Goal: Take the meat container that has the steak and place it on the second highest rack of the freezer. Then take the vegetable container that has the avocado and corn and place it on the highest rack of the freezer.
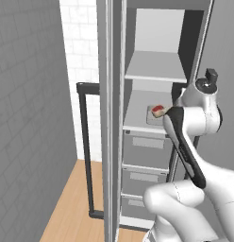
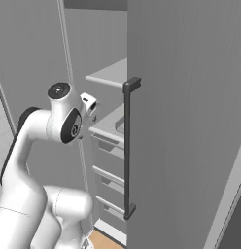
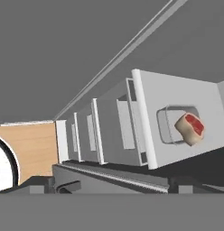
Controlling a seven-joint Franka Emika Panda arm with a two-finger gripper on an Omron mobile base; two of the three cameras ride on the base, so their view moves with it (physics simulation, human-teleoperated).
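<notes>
Rack with meat container nearest in hand view, steak (image 3: 190, 128) in meat container (image 3: 170, 124)

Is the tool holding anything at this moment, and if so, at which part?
Nothing is held. The meat container with the steak sits on the freezer's second highest rack, apart from the tool.

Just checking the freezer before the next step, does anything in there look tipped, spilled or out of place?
Nothing stands out. The meat container sits flat on the lower shelf with the steak inside it, the highest rack is bare, and the drawers below are shut.
</notes>
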